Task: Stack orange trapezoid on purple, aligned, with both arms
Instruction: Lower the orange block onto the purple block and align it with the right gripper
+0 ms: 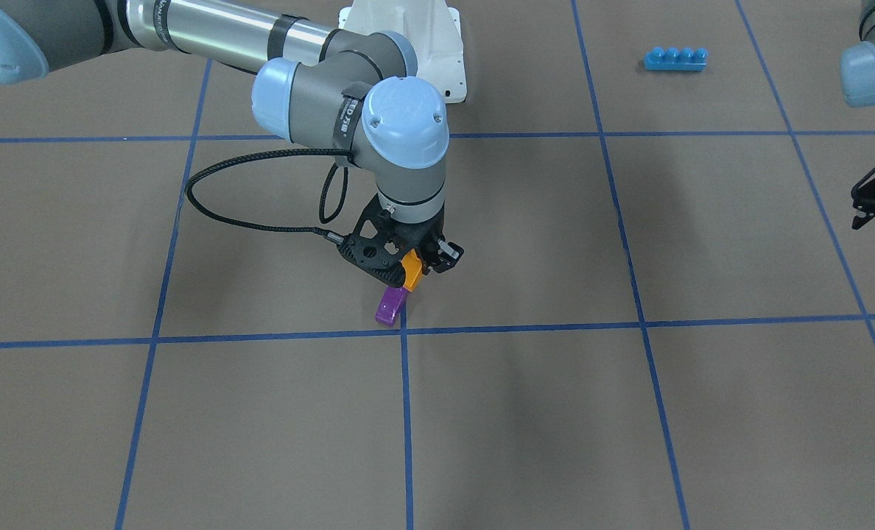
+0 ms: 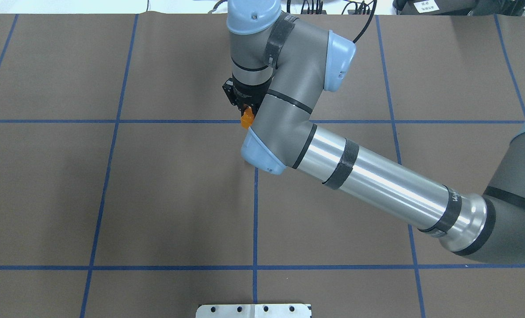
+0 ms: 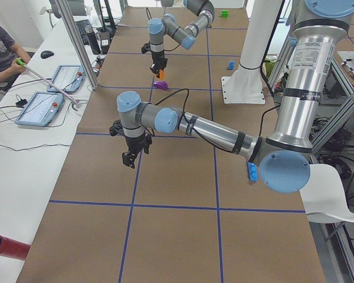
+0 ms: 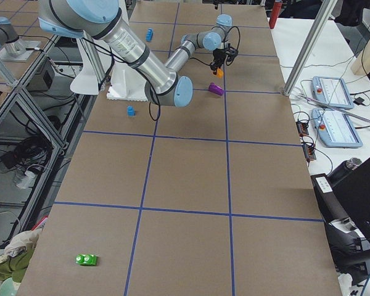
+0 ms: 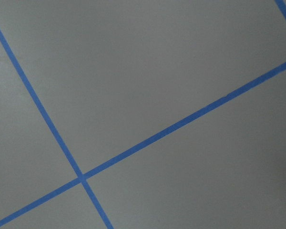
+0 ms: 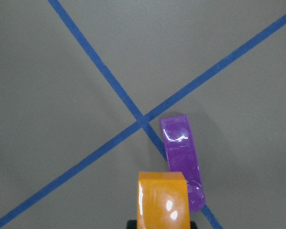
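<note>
My right gripper (image 1: 409,275) is shut on the orange trapezoid (image 1: 412,270) and holds it well above the table. The purple block (image 1: 391,305) lies on the mat by a blue tape crossing, a little in front of and below the orange one, apart from it. In the right wrist view the orange trapezoid (image 6: 163,200) sits at the bottom edge, overlapping the near end of the purple block (image 6: 181,152). In the overhead view the orange (image 2: 246,119) peeks out beside the wrist and the purple is hidden. My left gripper (image 1: 861,208) hangs open and empty, far off.
A long blue four-stud brick (image 1: 675,58) lies near the white base pedestal (image 1: 437,51). A small blue block (image 4: 131,111) sits by the base, and a green block (image 4: 85,259) lies far down the table. Operator tablets (image 3: 38,109) are beside the table.
</note>
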Controlling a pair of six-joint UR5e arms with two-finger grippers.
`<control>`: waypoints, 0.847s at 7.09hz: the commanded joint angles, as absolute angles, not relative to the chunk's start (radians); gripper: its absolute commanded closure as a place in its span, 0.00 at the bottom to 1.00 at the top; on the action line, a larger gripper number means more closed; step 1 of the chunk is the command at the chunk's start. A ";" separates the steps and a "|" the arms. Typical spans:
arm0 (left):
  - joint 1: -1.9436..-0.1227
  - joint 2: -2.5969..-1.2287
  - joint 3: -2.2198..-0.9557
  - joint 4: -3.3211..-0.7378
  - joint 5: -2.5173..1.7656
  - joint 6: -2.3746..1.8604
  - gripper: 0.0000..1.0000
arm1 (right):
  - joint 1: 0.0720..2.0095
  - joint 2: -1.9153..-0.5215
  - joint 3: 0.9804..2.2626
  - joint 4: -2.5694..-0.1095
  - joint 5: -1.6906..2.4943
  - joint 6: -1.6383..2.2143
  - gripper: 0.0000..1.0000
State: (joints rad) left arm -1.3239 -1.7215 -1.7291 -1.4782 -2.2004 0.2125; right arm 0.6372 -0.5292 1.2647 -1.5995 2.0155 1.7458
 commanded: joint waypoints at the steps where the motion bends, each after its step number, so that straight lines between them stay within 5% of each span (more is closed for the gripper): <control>1: -1.325 -1.706 -1.736 -1.483 -2.201 0.219 0.00 | 0.630 -0.547 1.246 -1.568 1.994 1.795 1.00; 6: -1.325 -1.706 -1.740 -1.482 -2.201 0.218 0.00 | 0.615 -0.578 1.247 -1.566 1.999 1.867 1.00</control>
State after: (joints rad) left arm -1.3254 -1.7058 -1.7384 -1.4818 -2.2013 0.2190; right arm 0.6178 -0.5769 1.2471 -1.5650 1.9959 1.8662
